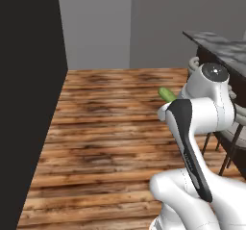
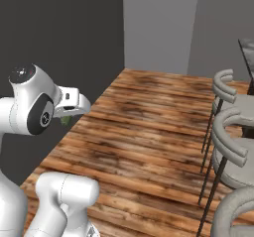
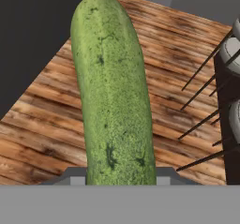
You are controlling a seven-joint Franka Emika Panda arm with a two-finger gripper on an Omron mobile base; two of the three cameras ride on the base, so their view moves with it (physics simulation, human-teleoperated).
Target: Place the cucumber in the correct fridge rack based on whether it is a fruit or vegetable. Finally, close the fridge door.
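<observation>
The cucumber (image 3: 112, 92) is a long mottled green stick rising from the bottom of the hand view, with my gripper (image 3: 119, 178) shut on its lower end. In the left base view its pale green tip (image 1: 167, 94) pokes out past the white wrist, above the wooden floor. From the right base camera a small piece of the cucumber (image 2: 65, 120) shows under the hand (image 2: 74, 102). The fridge rack and the fridge door are out of view.
A tall dark panel (image 1: 29, 104) stands on the left. The wooden floor (image 1: 110, 128) stretches ahead to grey walls (image 1: 96, 22). Bar stools (image 2: 233, 132) with thin dark legs line the right, beside a dark counter with a marbled top (image 1: 226, 46).
</observation>
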